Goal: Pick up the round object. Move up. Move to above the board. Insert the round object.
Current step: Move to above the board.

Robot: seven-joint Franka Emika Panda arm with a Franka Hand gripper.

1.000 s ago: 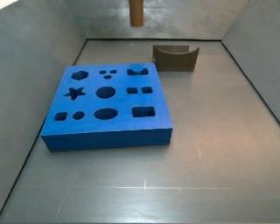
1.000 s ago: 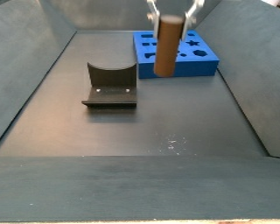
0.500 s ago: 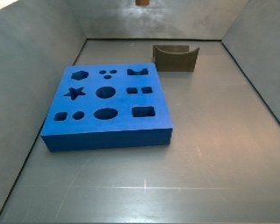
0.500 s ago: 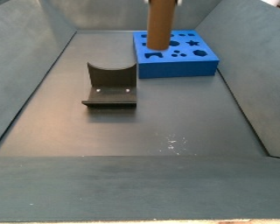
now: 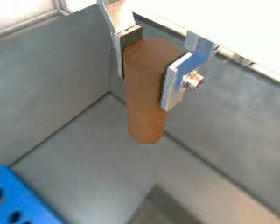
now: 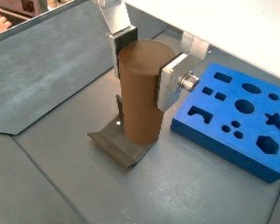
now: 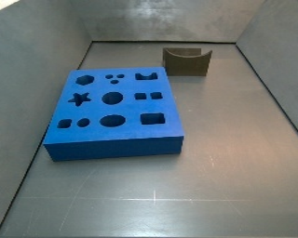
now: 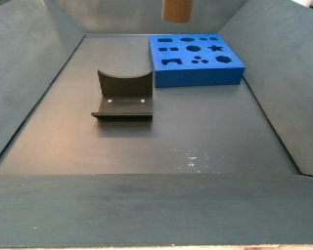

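Both wrist views show the pincer (image 5: 154,59) grasping the upright round object (image 5: 147,94) between its fingers (image 6: 175,81)

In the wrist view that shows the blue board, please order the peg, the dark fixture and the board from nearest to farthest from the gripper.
1. The round object: clamped between the fingers of the gripper, touching them.
2. The fixture: on the floor, just under the peg's lower end.
3. The board: flat on the floor, off to the side past one finger.

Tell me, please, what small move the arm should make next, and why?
Probably travel sideways toward the board. The gripper holds the round object high off the floor, over the fixture in a wrist view, so it appears lifted enough but not above the holes.
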